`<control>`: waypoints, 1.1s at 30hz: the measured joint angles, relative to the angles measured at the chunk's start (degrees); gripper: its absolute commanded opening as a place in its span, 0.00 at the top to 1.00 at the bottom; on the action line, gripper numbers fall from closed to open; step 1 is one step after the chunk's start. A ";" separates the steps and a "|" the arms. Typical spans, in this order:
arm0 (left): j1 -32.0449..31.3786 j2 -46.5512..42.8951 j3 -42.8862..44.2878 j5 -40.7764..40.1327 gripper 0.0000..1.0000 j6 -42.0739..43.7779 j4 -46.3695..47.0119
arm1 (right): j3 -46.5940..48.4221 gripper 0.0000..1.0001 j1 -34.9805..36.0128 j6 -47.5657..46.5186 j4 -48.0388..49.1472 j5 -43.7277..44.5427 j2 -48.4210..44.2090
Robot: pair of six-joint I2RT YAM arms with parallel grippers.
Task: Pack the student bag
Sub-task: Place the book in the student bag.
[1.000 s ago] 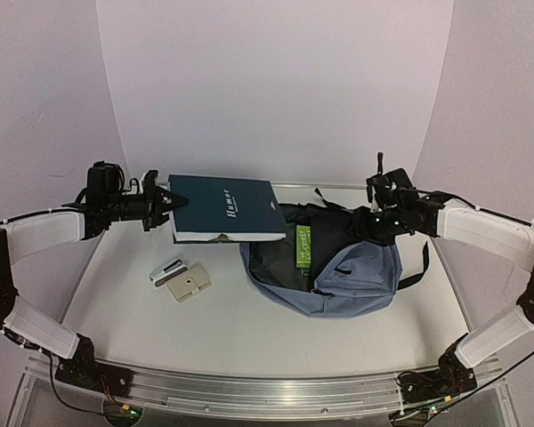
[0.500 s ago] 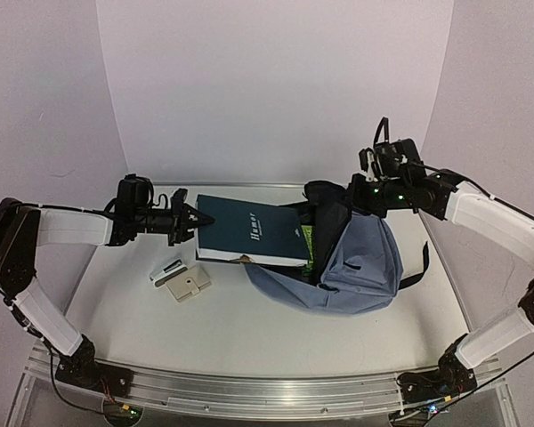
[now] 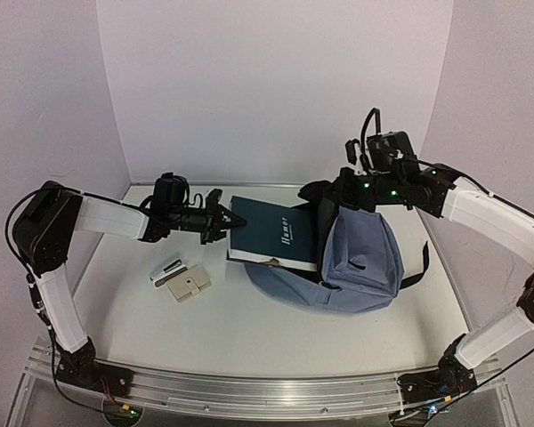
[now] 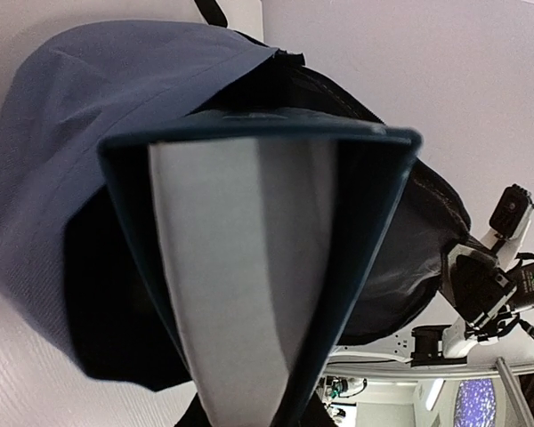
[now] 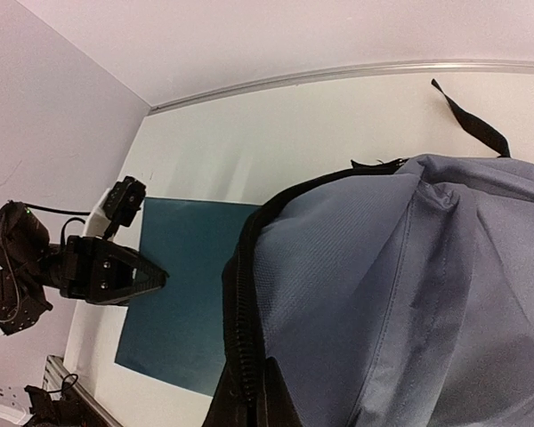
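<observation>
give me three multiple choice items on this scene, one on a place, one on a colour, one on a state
1. What colour is the cover of the book?
A. red
B. dark teal
C. yellow

2. Where do the two small pale items lie?
A. on the table, left of the student bag in the top view
B. inside the bag
C. on top of the book

3. What is the left claw doing?
A. hanging open over the table
B. gripping a strap
C. shut on the book's edge

Answers:
1 B, the cover shows dark teal from above.
2 A, they rest on bare tabletop beside the bag.
3 C, it pinches the book's near edge while the far end enters the bag's mouth.
</observation>
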 measured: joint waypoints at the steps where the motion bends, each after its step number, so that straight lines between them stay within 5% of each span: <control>1: -0.76 1.13 1.17 -0.40 0.86 0.04 0.14 | 0.07 1.00 0.21 -0.05 0.28 -0.10 0.35; 15: -8.75 16.36 14.27 -4.46 0.82 -1.43 7.28 | 0.76 1.00 1.74 -0.40 3.02 -0.47 1.93; 29: -11.02 20.27 24.63 -16.61 0.29 13.49 -17.14 | -0.26 0.98 2.35 0.77 4.62 1.61 1.72; 33: -11.14 18.62 24.60 -20.30 0.24 17.22 -23.46 | -1.04 0.98 2.41 0.80 5.05 2.06 0.78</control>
